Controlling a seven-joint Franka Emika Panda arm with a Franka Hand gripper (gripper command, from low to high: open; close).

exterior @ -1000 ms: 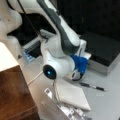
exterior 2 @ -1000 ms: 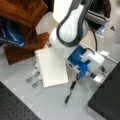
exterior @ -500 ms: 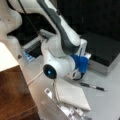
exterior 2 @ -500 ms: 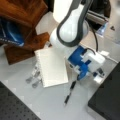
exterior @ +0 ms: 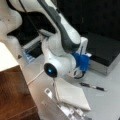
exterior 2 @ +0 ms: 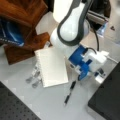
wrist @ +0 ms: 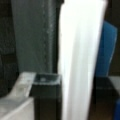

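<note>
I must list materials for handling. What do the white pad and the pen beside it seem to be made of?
White pad: probably paper or card, matte, flat with layered edges. Pen: likely plastic, dark with a slight sheen. The gripper hangs just above the pen's end.

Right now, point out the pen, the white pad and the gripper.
pen (exterior 2: 69, 92): a front view, middle of its barrel.
white pad (exterior 2: 52, 67): a front view, middle of its top face.
gripper (exterior 2: 86, 65): a front view, blue body near the pen.
</note>
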